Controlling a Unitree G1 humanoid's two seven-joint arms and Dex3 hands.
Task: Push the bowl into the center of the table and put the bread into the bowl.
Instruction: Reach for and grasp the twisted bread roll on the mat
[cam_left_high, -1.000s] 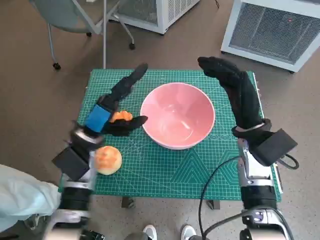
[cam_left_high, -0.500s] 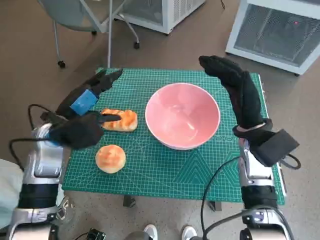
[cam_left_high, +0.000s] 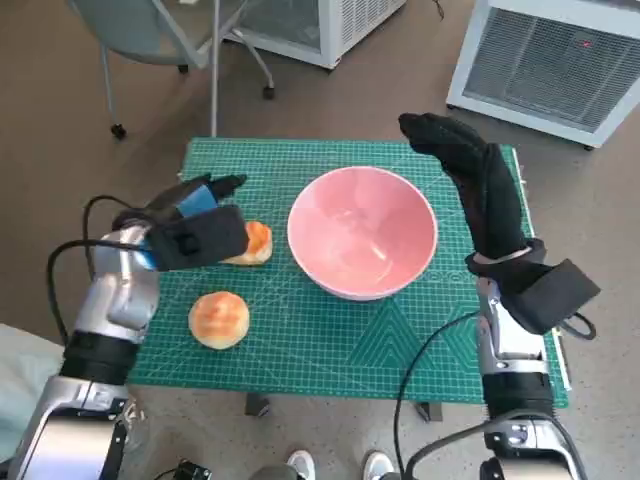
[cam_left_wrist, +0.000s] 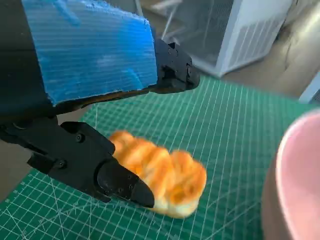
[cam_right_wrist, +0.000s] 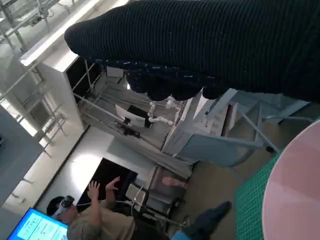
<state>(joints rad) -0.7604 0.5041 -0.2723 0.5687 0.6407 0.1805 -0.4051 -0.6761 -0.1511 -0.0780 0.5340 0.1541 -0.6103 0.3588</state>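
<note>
Head view, nearest first: a round bread roll (cam_left_high: 218, 318) sits on the green cutting mat (cam_left_high: 340, 345) toward the near left corner of the table. Just beyond it lies a longer twisted bread (cam_left_high: 252, 243), its long axis running left to right across the mat, its right end pointing toward the pink bowl (cam_left_high: 362, 245). The left wrist view shows this bread (cam_left_wrist: 160, 172) lying flat and touching nothing.

The left hand (cam_left_high: 195, 228), with blue tape on its back, hovers over the left end of the long bread. Its fingers (cam_left_wrist: 95, 165) are spread wide apart, one low beside the bread and another (cam_left_wrist: 172, 70) high above it, and it holds nothing.

The pink bowl stands upright and empty near the middle of the mat, just beside the long bread without touching it. To the right of the bowl, the gloved right hand (cam_left_high: 470, 180) is raised on edge, fingers stretched out flat toward the far side, near the bowl's right rim; whether it touches the rim cannot be told. It holds nothing.

Compared with half a second ago, the left hand has moved right toward the bowl and dropped closer over the bread. The bowl, both breads and the right hand have kept their places.

Farthest off, chair legs (cam_left_high: 190, 60) and white cabinets (cam_left_high: 545, 55) stand on the brown floor.
</note>
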